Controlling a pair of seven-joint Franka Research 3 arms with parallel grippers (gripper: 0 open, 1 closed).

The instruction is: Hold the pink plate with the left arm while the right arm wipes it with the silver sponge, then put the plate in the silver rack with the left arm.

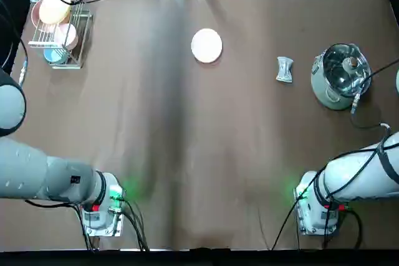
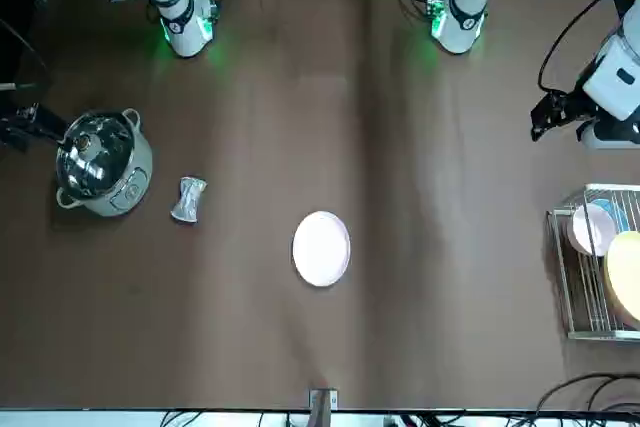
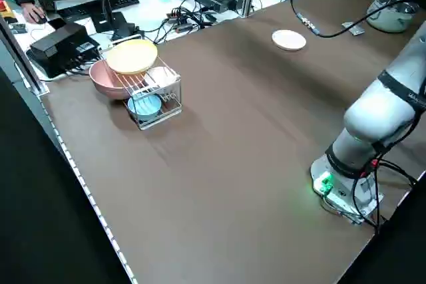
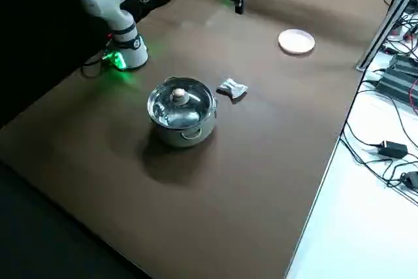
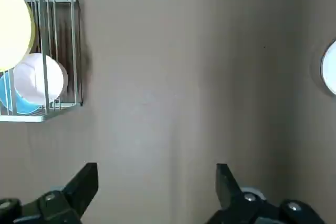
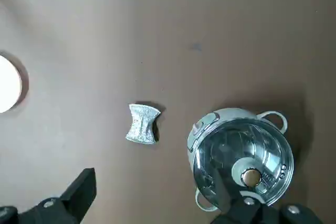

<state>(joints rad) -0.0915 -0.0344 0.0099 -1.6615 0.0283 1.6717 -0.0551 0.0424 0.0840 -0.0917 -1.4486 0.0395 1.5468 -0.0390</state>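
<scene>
Pink plate (image 1: 206, 45): very pale, nearly white, lying flat on the brown table (image 1: 187, 123), out in the half far from the arm bases. Taken as landmark for the places below.

Left gripper (image 5: 157, 167): up in the air, robot's left of the plate and nearer the bases. Fingers spread wide, nothing between them. Plate well apart from these fingers, outside their gap, off to the robot's right and farther out; it shows at the edge of the left wrist view.

Right gripper (image 6: 156, 170): also raised, robot's right of the plate. Fingers released, wide apart, empty. Plate well off to their left, untouched by either pair.

Silver sponge (image 6: 143, 124): crinkled, pinched at the waist, flat on the table to the right of the plate and slightly nearer the bases. No finger on it.

Steel pot (image 4: 181, 112): glass lid on, farther right of the plate than the sponge is.

Silver rack (image 3: 160, 91): well left of the plate. In it, a yellow plate (image 3: 132, 56), a pale pink bowl (image 5: 39, 78) and a blue bowl (image 3: 144, 106); a salmon-pink dish (image 3: 106, 81) sits at the yellow one, partly hidden.

Person's hand (image 3: 33, 13): on the white desk past the rack, beyond the plate's table.
</scene>
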